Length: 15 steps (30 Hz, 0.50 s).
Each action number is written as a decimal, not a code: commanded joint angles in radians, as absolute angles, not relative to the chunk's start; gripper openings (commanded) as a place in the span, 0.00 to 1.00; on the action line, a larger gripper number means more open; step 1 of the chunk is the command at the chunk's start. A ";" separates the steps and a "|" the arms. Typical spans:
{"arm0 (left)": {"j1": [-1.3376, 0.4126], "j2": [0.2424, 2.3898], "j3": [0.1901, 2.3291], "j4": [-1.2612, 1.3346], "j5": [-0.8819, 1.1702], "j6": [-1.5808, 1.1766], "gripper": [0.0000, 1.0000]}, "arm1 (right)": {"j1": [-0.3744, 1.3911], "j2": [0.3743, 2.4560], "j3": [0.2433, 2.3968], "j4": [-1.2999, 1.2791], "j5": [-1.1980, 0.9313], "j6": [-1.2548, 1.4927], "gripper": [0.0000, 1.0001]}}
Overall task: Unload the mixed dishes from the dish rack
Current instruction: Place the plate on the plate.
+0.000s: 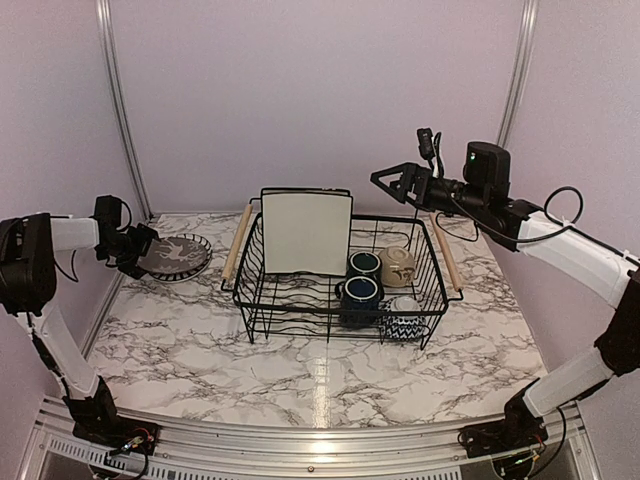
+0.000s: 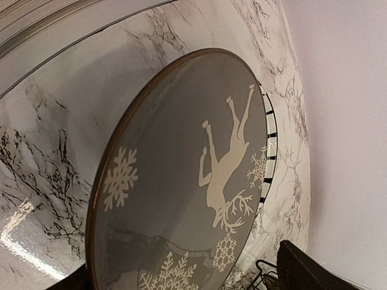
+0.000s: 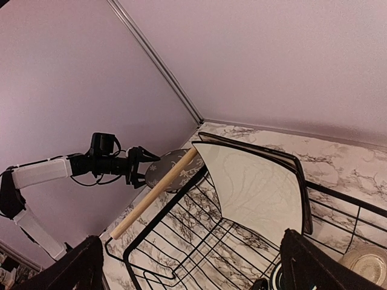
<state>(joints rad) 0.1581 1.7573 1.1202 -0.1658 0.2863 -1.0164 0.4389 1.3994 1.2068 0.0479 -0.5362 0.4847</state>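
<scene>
Left gripper (image 1: 145,250), spread wide, is sitting at the grey round deer-pattern plate (image 2: 181,181), frame left; right gripper (image 1: 390,182), jaws apart, is hanging above the black wire dish rack (image 1: 238,243).

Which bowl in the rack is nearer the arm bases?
The blue-white chevron bowl, in the near right corner of the dish rack. The beige bowl sits farther back, beside the rear dark blue mug.
</scene>
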 commanded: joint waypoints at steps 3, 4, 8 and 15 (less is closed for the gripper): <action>0.156 1.773 1.160 -0.319 0.221 -0.985 0.91 | 0.434 1.398 1.213 0.049 -0.534 0.473 0.98; 0.156 1.772 1.166 -0.331 0.205 -0.973 0.92 | 0.433 1.399 1.216 0.047 -0.534 0.473 0.98; 0.156 1.782 1.188 -0.378 0.168 -0.930 0.93 | 0.434 1.393 1.225 0.032 -0.527 0.463 0.99; 0.156 1.804 1.162 -0.301 0.208 -0.912 0.91 | 0.434 1.381 1.221 0.018 -0.513 0.455 0.98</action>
